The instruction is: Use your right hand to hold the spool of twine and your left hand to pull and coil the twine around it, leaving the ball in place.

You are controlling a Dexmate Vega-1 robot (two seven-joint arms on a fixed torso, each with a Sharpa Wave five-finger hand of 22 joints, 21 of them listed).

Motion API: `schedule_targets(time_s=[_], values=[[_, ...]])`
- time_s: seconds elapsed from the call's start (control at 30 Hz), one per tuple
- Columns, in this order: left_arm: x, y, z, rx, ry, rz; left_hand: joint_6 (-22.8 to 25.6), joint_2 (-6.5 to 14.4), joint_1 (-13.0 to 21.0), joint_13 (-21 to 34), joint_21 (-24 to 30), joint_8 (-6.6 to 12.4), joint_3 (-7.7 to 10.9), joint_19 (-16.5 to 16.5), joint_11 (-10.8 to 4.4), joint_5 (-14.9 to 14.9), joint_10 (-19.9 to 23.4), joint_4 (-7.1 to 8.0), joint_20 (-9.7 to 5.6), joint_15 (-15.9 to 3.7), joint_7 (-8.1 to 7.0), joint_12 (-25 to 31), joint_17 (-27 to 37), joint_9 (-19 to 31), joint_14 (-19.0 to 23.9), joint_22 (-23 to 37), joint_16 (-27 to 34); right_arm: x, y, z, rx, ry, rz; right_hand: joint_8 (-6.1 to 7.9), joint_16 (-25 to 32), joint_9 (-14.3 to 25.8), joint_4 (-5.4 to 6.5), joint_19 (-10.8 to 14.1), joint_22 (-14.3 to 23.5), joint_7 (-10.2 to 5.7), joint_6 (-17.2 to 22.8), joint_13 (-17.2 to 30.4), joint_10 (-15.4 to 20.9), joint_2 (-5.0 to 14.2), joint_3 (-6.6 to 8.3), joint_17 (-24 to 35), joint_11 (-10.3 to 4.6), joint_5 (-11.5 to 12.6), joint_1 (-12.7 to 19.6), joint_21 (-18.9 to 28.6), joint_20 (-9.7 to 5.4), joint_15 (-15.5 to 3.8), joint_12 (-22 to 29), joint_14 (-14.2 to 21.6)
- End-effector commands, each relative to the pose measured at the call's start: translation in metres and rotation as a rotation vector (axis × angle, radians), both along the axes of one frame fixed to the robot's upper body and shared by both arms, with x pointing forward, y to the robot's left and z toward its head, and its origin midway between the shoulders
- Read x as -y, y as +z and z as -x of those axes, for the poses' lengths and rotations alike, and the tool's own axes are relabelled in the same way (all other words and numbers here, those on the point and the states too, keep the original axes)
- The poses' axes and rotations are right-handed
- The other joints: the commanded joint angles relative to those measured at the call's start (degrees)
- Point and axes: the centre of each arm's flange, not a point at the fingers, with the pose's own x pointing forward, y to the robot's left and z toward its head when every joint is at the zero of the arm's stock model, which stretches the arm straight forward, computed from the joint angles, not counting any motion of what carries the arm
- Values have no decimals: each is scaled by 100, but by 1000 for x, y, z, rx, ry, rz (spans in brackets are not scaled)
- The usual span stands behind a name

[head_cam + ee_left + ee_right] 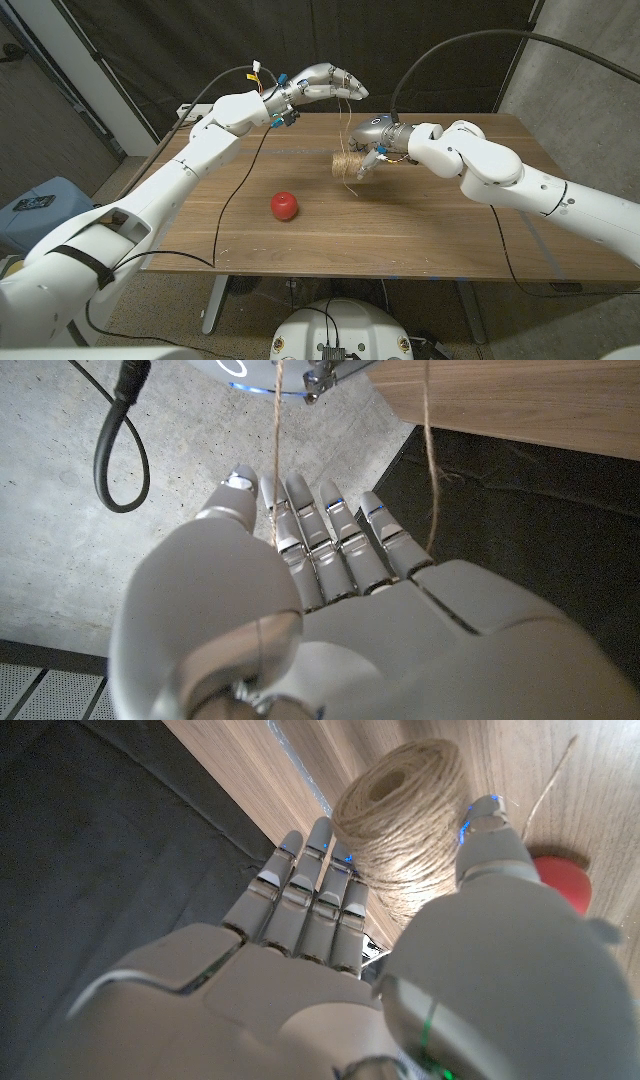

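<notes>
Spool [347, 165]: a wound cylinder of twine is seen in the air above the table [430, 235], on its side with its open core facing the right wrist camera [400, 815].
Right hand [377, 140]: it is closed around the spool from the right, fingers [310, 885] along one side and thumb along the other, so the spool is judged to be held.
Left hand [335, 83]: it is raised above the far edge of the table, left of the spool. Its fingers [330, 545] are extended side by side, with the thumb close against them. A strand runs between thumb and fingers, so it appears to be pinched, though the contact itself is hidden.
Twine [350, 118]: a thin strand is seen running from the left hand down to the spool, and a loose end hangs below the spool.
Ball [285, 206]: a red ball is lying near the table's middle, left of and nearer than the spool, well apart from both hands.
Risk, slip: the strand could be lost from the left hand if the pinch is light.
Risk, spool: the spool could be dragged or tipped if it is pulled harder than it is held.
Risk, ball: the ball could be rolled by a low sweep of the left arm or by slack trailing across the table.
Risk, tangle: the strand could be snagged on the right hand's fingers while being coiled.
</notes>
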Motion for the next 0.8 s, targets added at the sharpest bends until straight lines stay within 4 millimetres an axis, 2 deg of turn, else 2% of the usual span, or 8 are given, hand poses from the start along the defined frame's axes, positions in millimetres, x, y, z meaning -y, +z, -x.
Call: schedule_targets(time_s=[0.03,0.8], values=[[-1,2,-1,6,15,-5,-11,56,27,24,8,-3,18,31,7,57,29,-22,-5,22,-2,-36,32,14,34,26,-8,6,-5,6,-14,-11,-7,33,-34,20,-7,43,18,-953,981,18,779,751,24,-3,-755,25,719,-23,2,-825,37,72],[-4,2,-4,10,36,-14,-12,55,12,40,5,-9,19,25,2,57,25,-17,-4,25,7,-55,32,15,39,26,-16,17,-14,22,-55,-16,-24,24,-52,18,-3,42,18,-955,958,10,787,746,28,-13,-744,28,720,-28,-1,-825,15,89]])
